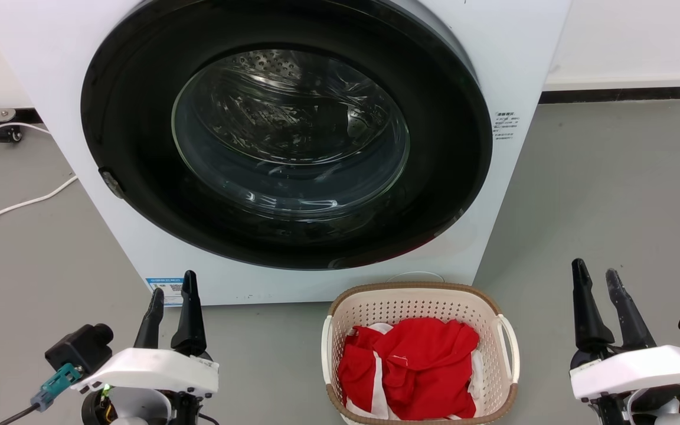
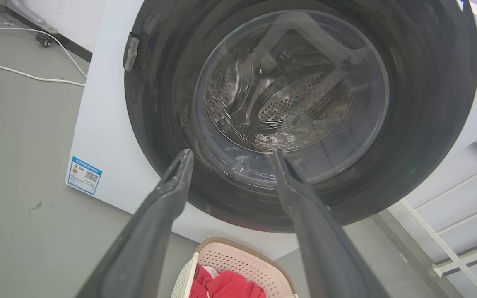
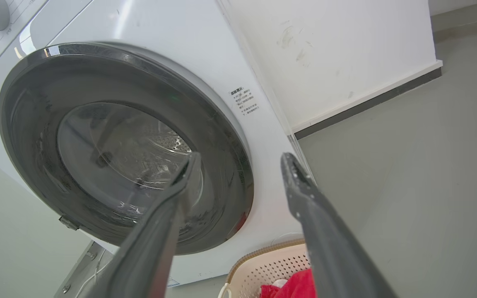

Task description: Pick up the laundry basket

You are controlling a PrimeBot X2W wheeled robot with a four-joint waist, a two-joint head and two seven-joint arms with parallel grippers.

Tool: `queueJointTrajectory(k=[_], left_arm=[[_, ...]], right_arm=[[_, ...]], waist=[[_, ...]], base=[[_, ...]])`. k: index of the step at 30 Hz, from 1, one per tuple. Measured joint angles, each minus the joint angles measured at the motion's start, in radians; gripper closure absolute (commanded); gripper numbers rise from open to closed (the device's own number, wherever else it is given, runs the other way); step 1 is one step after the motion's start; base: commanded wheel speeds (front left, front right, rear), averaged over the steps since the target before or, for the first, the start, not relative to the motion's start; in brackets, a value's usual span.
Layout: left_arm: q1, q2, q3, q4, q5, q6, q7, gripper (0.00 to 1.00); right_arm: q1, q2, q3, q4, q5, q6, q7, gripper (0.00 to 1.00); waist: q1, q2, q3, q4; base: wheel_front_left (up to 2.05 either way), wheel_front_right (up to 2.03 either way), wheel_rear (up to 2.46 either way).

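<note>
Left gripper (image 1: 172, 284) and right gripper (image 1: 595, 268): both with fingers apart and empty, flanking the item without touching it. Laundry basket (image 1: 414, 288): on the floor between them, just before the washer (image 1: 523, 59), holding red garments (image 1: 417, 366). Probably light; perforated plastic, stiff but somewhat flexible. Suggested hold: white loop handles (image 1: 511, 348), one each side.
</note>
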Motion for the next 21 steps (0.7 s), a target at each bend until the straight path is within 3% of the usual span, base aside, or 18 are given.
queueJointTrajectory(k=[21], left_arm=[[0.005, 0.027, -0.060, 0.025, 0.272, 0.042, -0.061, 0.00]], right_arm=[[0.021, -0.001, -0.001, -0.007, -0.302, 0.000, -0.061, 0.00]], waist=[[0.0000, 0.0000, 0.002, 0.005]], base=[[0.00, 0.00, 0.00]])
